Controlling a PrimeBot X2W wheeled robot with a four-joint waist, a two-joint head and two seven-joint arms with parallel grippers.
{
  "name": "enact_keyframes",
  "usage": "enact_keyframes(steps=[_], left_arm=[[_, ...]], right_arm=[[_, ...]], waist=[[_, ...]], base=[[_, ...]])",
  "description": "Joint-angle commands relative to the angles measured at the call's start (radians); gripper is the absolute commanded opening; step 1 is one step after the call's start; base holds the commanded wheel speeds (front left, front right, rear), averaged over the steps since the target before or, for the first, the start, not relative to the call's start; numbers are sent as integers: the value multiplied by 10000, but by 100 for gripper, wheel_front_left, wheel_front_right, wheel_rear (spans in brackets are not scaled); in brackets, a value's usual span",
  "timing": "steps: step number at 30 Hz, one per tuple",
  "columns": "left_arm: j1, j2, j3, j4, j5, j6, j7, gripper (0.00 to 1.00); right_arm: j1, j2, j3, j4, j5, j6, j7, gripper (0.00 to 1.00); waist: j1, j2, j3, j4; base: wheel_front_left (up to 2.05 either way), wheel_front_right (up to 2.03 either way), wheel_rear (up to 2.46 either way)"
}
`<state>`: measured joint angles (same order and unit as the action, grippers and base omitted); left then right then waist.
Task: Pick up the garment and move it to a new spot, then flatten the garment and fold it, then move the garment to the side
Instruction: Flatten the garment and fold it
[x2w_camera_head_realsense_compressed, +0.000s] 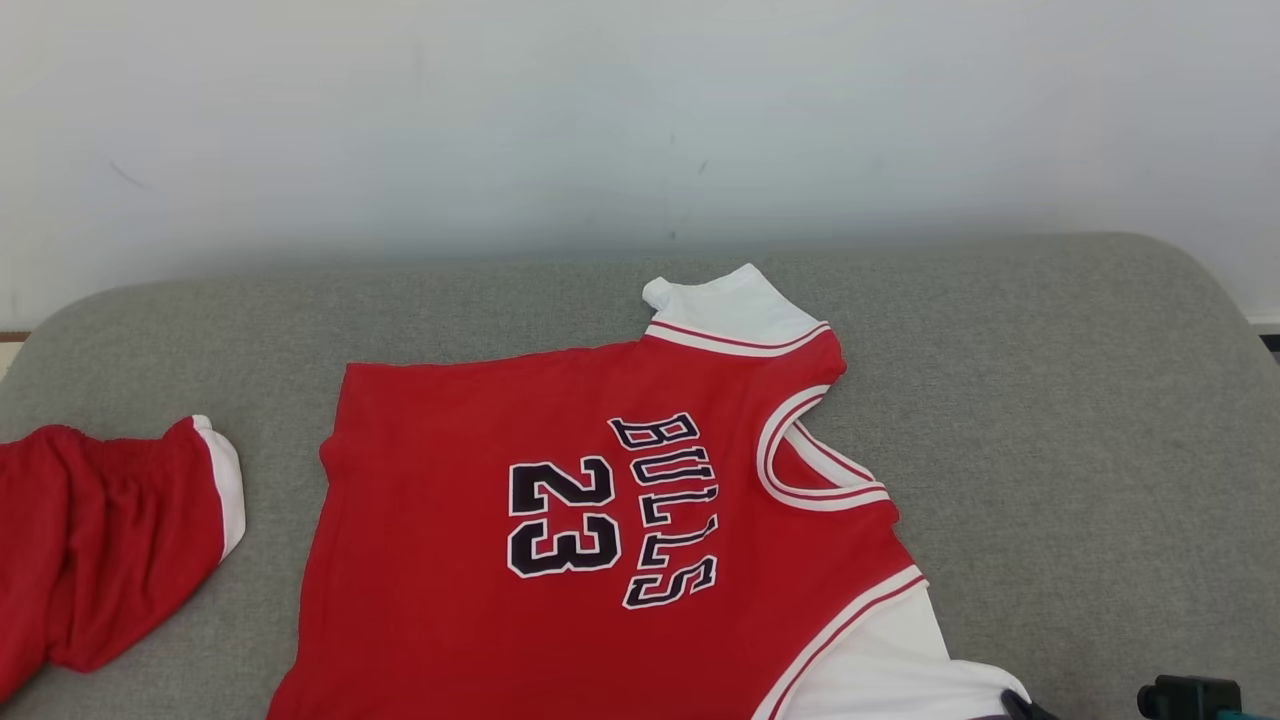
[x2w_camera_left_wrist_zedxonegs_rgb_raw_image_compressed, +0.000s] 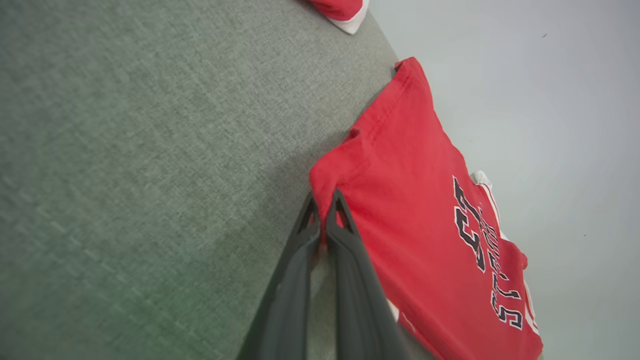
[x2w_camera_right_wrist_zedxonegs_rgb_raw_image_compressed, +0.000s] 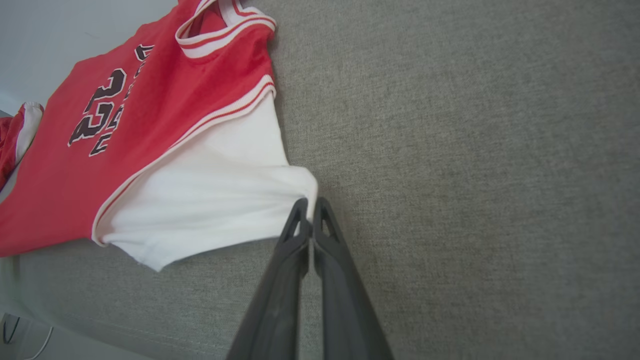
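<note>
The garment (x2w_camera_head_realsense_compressed: 480, 560) is a red jersey with "BULLS 23" on it and white sleeves, lying spread on a grey cushion (x2w_camera_head_realsense_compressed: 1050, 420). In the left wrist view my left gripper (x2w_camera_left_wrist_zedxonegs_rgb_raw_image_compressed: 324, 201) is shut on the jersey's red bottom corner (x2w_camera_left_wrist_zedxonegs_rgb_raw_image_compressed: 340, 170), with cloth pinched between the fingers. In the right wrist view my right gripper (x2w_camera_right_wrist_zedxonegs_rgb_raw_image_compressed: 311, 205) is shut on the edge of the near white sleeve (x2w_camera_right_wrist_zedxonegs_rgb_raw_image_compressed: 220, 190), which is drawn into a point at the fingertips. The sleeve's dark-tipped end reaches the head view's bottom edge (x2w_camera_head_realsense_compressed: 1020, 706).
A second red piece with white trim (x2w_camera_head_realsense_compressed: 100, 540) lies at the cushion's left end. A pale wall (x2w_camera_head_realsense_compressed: 640, 120) rises behind the cushion. A small black device (x2w_camera_head_realsense_compressed: 1190, 697) sits at the bottom right. Bare grey cushion stretches to the right of the jersey.
</note>
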<state>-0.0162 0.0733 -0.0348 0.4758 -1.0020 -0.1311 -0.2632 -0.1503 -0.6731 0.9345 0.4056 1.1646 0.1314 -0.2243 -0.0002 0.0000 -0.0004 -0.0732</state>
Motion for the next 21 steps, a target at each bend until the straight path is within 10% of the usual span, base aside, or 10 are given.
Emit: enact_keyframes(steps=[1, 21], left_arm=[[196, 95, 256, -59, 156, 10, -21, 0], [-1717, -100, 141, -1656, 1367, 6, -31, 0]], right_arm=[[43, -207, -78, -27, 34, -14, -30, 0], [-1936, 942, -2394, -144, -2480, -14, -417, 0]], waist=[[2, 0, -9, 12], [2, 0, 998, 309]], base=[[0, 0, 0], [0, 0, 0]])
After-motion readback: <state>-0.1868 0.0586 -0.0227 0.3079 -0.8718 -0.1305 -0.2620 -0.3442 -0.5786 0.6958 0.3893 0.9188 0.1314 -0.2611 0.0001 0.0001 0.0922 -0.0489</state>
